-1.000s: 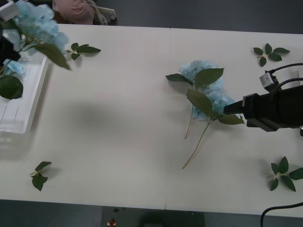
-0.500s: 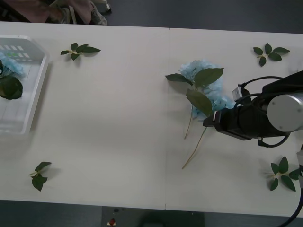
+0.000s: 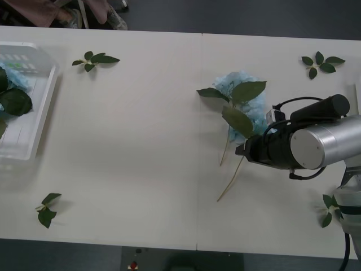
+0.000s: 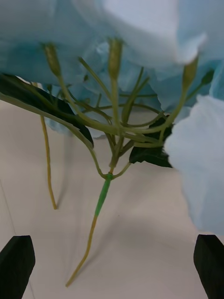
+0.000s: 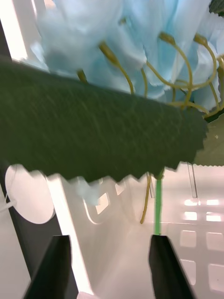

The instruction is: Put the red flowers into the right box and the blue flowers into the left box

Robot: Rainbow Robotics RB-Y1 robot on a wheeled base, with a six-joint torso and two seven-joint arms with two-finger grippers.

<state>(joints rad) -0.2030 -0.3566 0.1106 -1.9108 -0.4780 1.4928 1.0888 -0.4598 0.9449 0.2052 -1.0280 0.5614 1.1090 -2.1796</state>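
Two blue flowers (image 3: 248, 101) lie on the white table right of centre, their stems (image 3: 232, 176) pointing toward the front edge. My right gripper (image 3: 243, 151) sits just right of those stems. In the right wrist view it (image 4: 114, 273) is open, with the pale blue heads (image 4: 154, 42) and a green stem (image 4: 103, 189) close in front. The left box (image 3: 40, 116) stands at the far left and holds a blue flower (image 3: 13, 80) with big leaves. Over that box my left gripper (image 5: 108, 266) is open above a blue flower (image 5: 116, 42). The red flowers are out of view. A thin whitish rim (image 3: 357, 96) marks the right box.
Loose leaf sprigs lie at the back left (image 3: 96, 58), back right (image 3: 321, 63), front left (image 3: 46, 208) and front right (image 3: 333, 208). A wide bare stretch of table (image 3: 135, 147) separates the left box from the flowers. A person sits behind the table's far left.
The blue flower held high over the left box a second ago now rests inside it. My right arm has swung left, its gripper reaching the stems of the two blue flowers.
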